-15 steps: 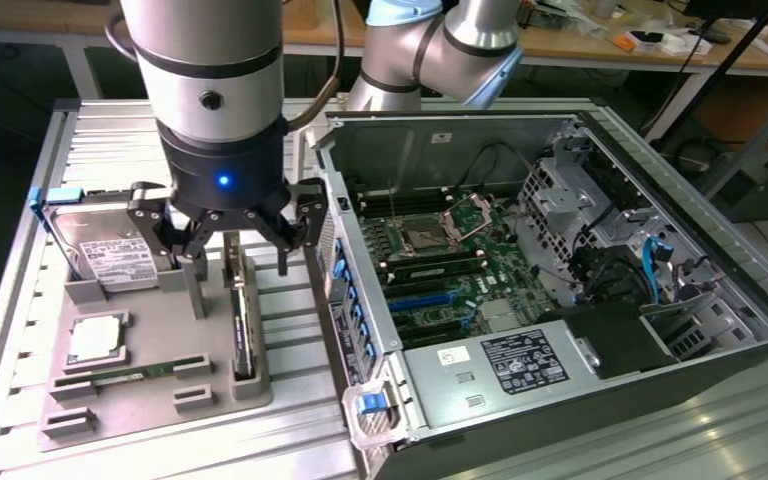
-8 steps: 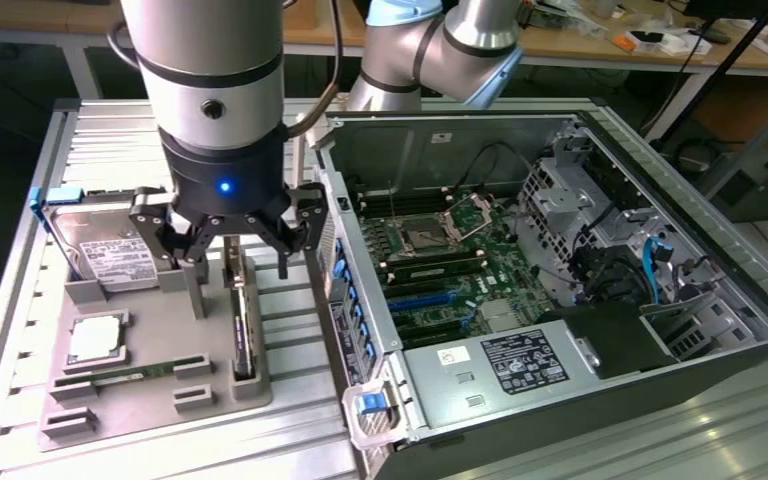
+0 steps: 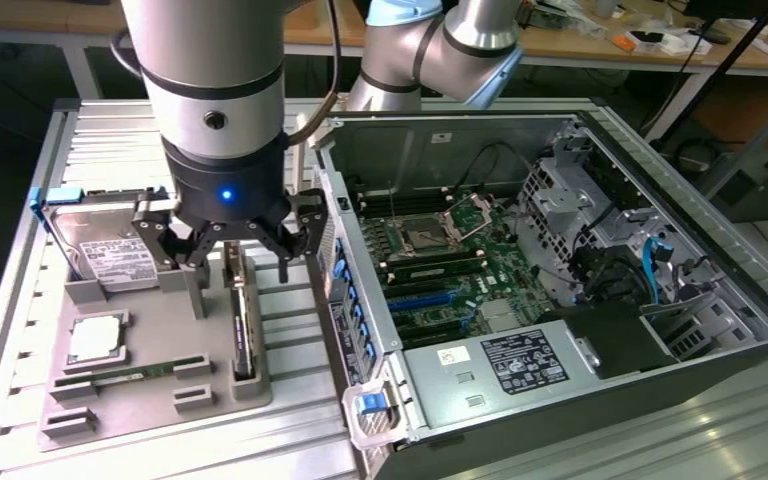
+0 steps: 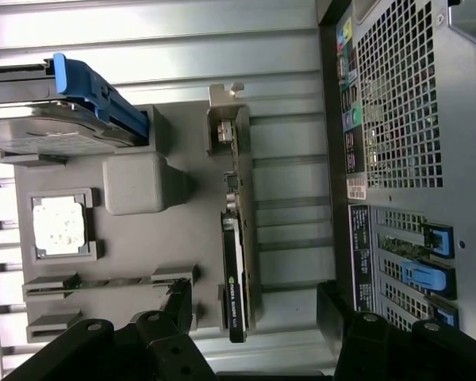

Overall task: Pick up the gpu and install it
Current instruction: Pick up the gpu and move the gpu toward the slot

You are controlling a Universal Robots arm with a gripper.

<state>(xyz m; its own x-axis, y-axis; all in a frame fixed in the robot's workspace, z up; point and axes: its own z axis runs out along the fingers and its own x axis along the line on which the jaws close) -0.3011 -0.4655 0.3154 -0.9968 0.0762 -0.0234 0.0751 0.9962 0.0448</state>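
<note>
Gpu (image 3: 241, 325) stands on edge in the gray tray (image 3: 157, 335), open hand (image 3: 231, 258) spread above it.

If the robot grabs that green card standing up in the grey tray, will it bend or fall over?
Probably not bend: the gpu is a rigid-looking board with a black cooler block. It stands on its thin edge in a slot of the grey tray, so a nudge might tip it.

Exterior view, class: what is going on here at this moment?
A robot arm's open gripper hangs over the gpu, which stands on edge in a slot of the grey holder tray beside the open computer case. Its jaws stand either side of the card, not gripping it. Nothing is lifted or installed yet.
</note>
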